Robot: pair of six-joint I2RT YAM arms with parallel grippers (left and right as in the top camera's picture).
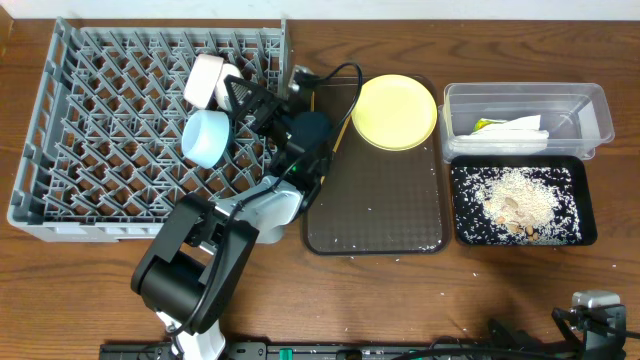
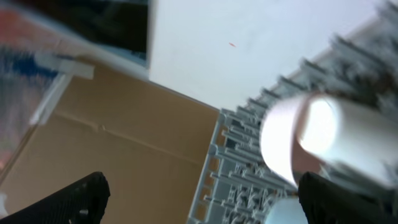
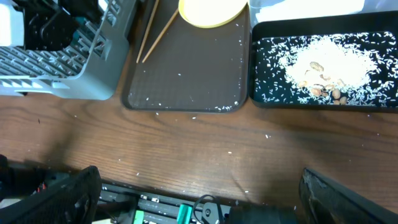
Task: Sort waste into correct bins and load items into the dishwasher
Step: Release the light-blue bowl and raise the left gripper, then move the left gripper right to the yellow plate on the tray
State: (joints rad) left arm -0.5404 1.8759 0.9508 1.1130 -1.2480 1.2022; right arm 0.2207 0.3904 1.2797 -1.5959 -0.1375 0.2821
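The brown table point(image 1: 90, 290) holds a big grey dish rack point(image 1: 90, 130) on the left. A dark brown tray point(image 1: 375, 200) lies just right of it. The left arm point(image 1: 200, 270) reaches from the near side over the rack. Its end effector point(image 1: 238, 97) is spread wide with nothing in it.

On the right, a black tray point(image 1: 588, 215) holds rice crumbs point(image 1: 515, 195). Just behind it, a clear tub point(image 1: 580, 105) holds a white napkin point(image 1: 515, 128).

A yellow plate point(image 1: 395, 110) sits at the brown tray's far end. A light blue bowl point(image 1: 207, 137) sits in the rack. A white cup point(image 1: 207, 80) lies just beyond the bowl, right beside the left end effector. Chopsticks point(image 1: 341, 128) lie between the plate and the rack.

The right end effector point(image 3: 205, 196) hangs wide open and empty, near right.
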